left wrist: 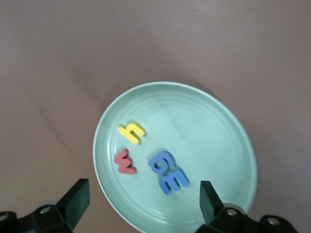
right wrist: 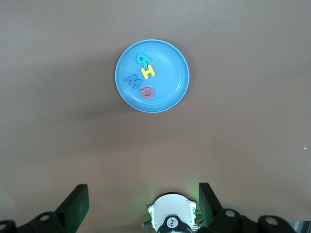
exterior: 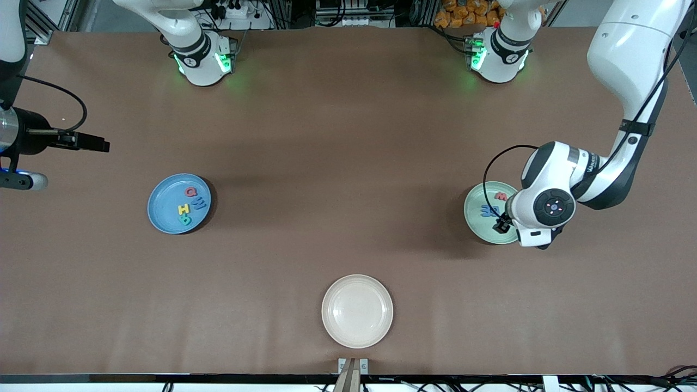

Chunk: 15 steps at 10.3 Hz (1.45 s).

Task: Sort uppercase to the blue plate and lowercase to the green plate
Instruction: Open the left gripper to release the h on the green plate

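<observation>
Seemingly finished: uppercase [exterior: 188, 206] all on blue plate [exterior: 161, 211], lowercase [left wrist: 150, 158] on green plate [left wrist: 218, 131]. Left gripper [left wrist: 144, 201] over green plate, jaws apart, empty; right gripper [right wrist: 143, 204] waits, apart.

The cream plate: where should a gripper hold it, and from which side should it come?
Probably grip the cream plate at its raised rim, coming down from above with one finger inside and one outside. It lies flat and empty, far wider than open fingers, so only the rim offers a hold.
</observation>
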Tool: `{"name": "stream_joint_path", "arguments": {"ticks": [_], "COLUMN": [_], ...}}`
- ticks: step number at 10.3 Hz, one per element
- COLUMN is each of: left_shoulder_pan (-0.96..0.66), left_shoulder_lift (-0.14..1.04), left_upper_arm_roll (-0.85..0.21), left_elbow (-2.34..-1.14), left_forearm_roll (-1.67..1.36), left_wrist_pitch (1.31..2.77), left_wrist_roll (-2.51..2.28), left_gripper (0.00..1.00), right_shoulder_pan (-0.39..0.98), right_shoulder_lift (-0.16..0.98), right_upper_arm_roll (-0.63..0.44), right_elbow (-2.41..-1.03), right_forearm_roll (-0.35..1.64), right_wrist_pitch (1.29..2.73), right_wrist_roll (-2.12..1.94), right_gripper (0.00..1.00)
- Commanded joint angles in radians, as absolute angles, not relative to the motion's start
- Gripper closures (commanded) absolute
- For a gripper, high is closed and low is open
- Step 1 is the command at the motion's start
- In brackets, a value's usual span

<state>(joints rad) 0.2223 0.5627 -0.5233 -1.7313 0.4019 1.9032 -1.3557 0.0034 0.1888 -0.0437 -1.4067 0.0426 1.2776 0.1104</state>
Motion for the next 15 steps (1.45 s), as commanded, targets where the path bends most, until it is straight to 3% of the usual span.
{"name": "stream_joint_path", "arguments": {"ticks": [1, 4, 8, 11, 13, 15], "left_shoulder_pan": [0.235, 0.22, 0.036, 0.034, 0.032, 0.035], "left_shoulder_lift": [0.531, 0.49, 0.292, 0.14, 0.036, -0.004], "left_upper_arm_roll": [-0.564, -0.536, -0.232, -0.173, -0.131, -0.095], "left_elbow": [-1.741, -1.794, -1.992, -2.097, -2.08, -1.96], "left_forearm_roll": [0.397, 0.39, 0.208, 0.086, 0.0, -0.067], "left_wrist_pitch": [1.902, 1.93, 2.074, 2.101, 2.102, 2.094], "left_wrist_roll": [-1.315, -1.234, -0.905, -0.637, -0.467, -0.34], "left_gripper": [0.0, 0.0, 0.0, 0.0, 0.0, 0.0], "right_shoulder_pan": [-0.018, -0.02, -0.02, -0.02, -0.02, -0.018], "right_shoulder_lift": [0.187, 0.189, 0.199, 0.198, 0.196, 0.186], "right_upper_arm_roll": [-0.023, -0.023, -0.023, -0.023, -0.023, -0.021], "right_elbow": [-1.408, -1.408, -1.408, -1.397, -1.388, -1.367], "right_forearm_roll": [0.044, 0.046, 0.048, 0.049, 0.048, 0.049], "right_wrist_pitch": [1.322, 1.425, 1.44, 1.462, 1.46, 1.457], "right_wrist_roll": [0.101, 0.101, 0.101, 0.103, 0.104, 0.104], "right_gripper": [0.0, 0.0, 0.0, 0.0, 0.0, 0.0]}}
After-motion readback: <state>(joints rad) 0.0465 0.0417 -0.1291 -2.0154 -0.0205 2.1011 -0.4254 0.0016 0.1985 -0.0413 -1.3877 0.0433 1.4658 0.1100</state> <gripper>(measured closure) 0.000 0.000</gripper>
